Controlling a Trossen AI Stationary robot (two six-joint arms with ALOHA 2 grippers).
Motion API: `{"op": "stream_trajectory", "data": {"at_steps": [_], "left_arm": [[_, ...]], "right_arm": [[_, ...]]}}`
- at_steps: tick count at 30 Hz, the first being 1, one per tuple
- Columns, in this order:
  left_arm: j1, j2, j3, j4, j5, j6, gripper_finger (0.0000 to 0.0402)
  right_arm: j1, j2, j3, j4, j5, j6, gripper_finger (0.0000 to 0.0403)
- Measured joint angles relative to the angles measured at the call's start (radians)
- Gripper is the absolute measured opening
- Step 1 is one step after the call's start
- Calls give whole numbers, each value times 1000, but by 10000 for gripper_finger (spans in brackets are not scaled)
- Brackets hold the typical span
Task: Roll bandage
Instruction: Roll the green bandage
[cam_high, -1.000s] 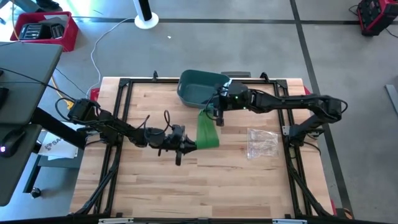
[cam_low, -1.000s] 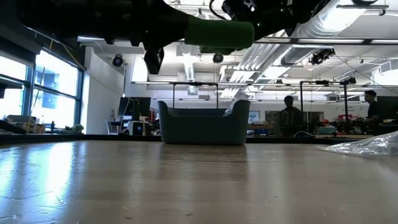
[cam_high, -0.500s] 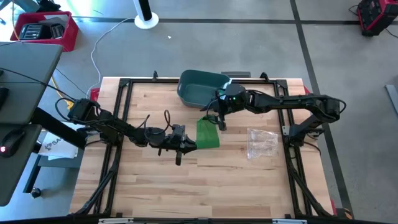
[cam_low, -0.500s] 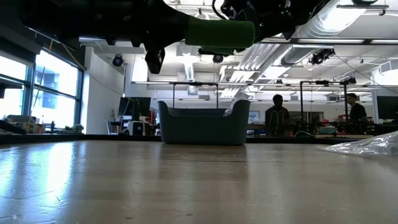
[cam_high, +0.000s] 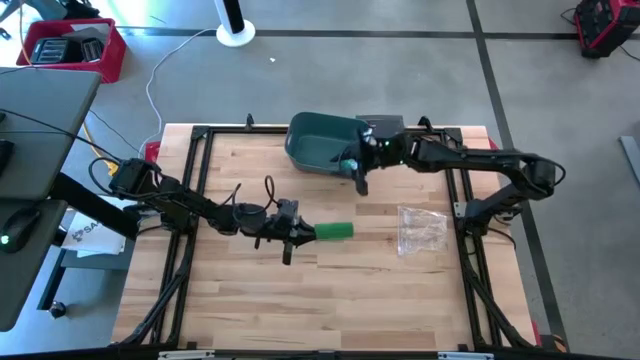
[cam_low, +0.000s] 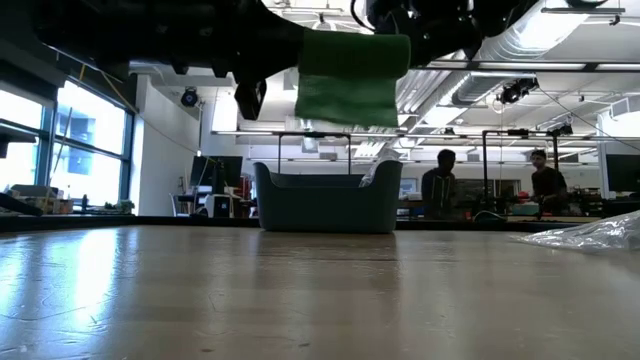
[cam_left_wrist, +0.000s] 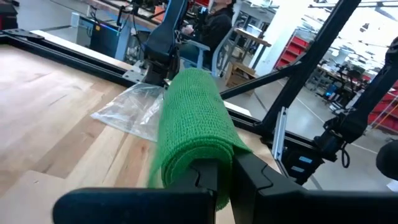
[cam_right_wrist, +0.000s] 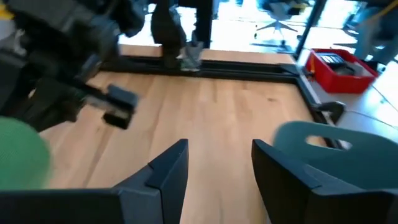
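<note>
— Where's the bandage?

— My left gripper (cam_high: 303, 233) is clamped on the green bandage roll (cam_high: 334, 232), held above mid-table. My right gripper (cam_right_wrist: 214, 171) hangs empty, fingers apart, by the teal bin (cam_high: 318, 143).

— Next?

— Probably catch the loose tail and wind it in.

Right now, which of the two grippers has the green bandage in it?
The left gripper, at mid-table, is shut on the green bandage roll. The right gripper hangs open and empty beside the teal bin.
</note>
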Motion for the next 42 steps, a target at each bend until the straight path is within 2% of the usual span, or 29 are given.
{"op": "stream_trajectory", "data": {"at_steps": [8,15,18,21,23,25,28,31,35,42], "left_arm": [[-3,0,0,1,-17,38,10],[-29,-25,0,38,-88,155,10],[-44,-51,0,74,-99,207,10],[-57,-85,0,105,-110,256,10],[-64,-108,0,118,-111,286,10],[-71,-127,0,131,-112,309,10],[-79,-144,0,132,-112,325,10],[-81,-147,0,154,-111,328,10],[-79,-148,0,184,-110,353,10],[-78,-148,0,193,-108,360,10]], "right_arm": [[-47,-114,0,-130,3,-6,168],[-22,-254,-11,-428,8,-28,168],[0,-296,-75,-475,33,-37,168],[40,-325,-186,-353,-2,-33,168],[85,-332,-269,-196,-55,-12,167],[137,-332,-337,-14,-64,27,167],[221,-313,-405,261,-21,42,167],[289,-276,-421,426,52,15,167],[341,-238,-376,459,147,19,167],[402,-200,-311,412,166,-27,167]]}}
